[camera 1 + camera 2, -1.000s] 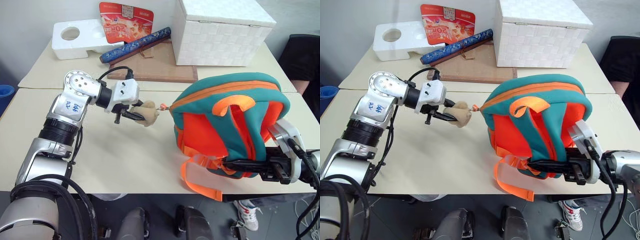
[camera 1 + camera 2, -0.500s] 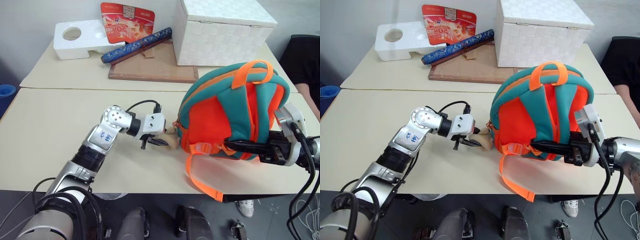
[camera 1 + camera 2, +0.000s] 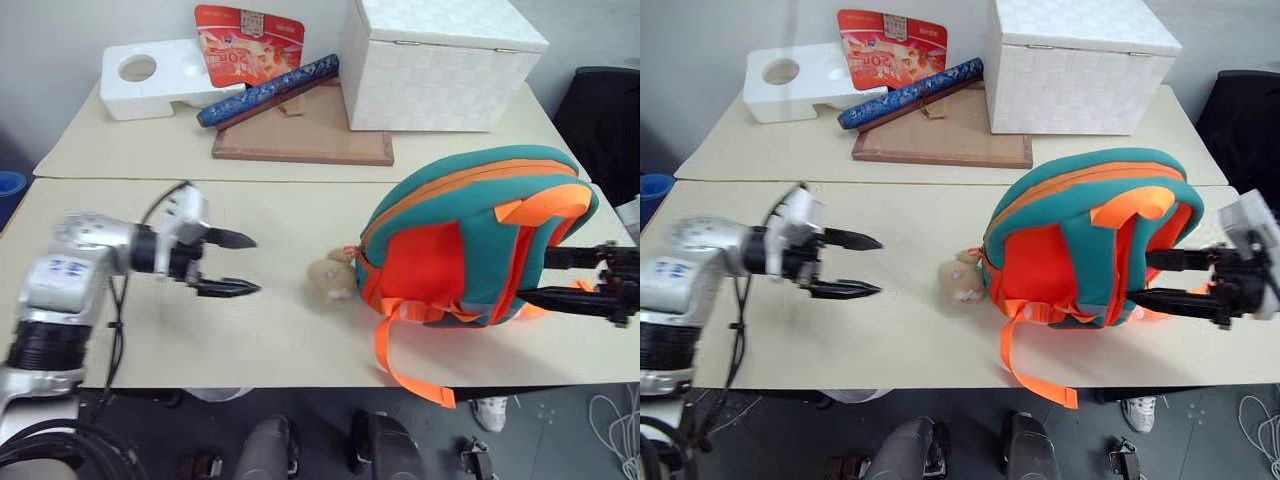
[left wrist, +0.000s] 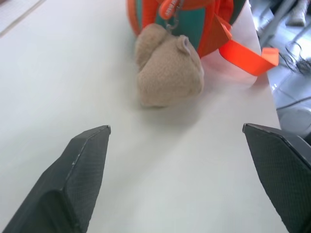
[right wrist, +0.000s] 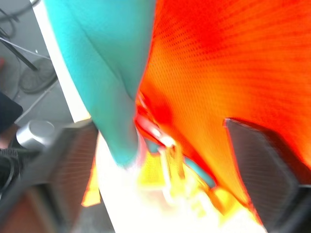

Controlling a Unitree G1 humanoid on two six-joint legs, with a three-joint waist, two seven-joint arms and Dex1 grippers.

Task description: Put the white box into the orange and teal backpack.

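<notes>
Right pincer (image 3: 1180, 277) partly behind backpack (image 3: 1080, 230)

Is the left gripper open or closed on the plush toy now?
Open. The left gripper has its two fingers spread apart over the table, and the plush toy lies free beside the backpack.

We seem to be in a lab or test room. Two plain beige worktops (image 3: 130, 150) stand pushed together against a bare pale wall, carrying loose odds and ends: a styrofoam block (image 3: 150, 78), a red printed card (image 3: 245, 45), a blue patterned roll (image 3: 268, 90), a wooden board (image 3: 300, 140) and a white woven box (image 3: 440, 65). Cables (image 3: 610, 415) trail over the grey floor beneath.
</notes>
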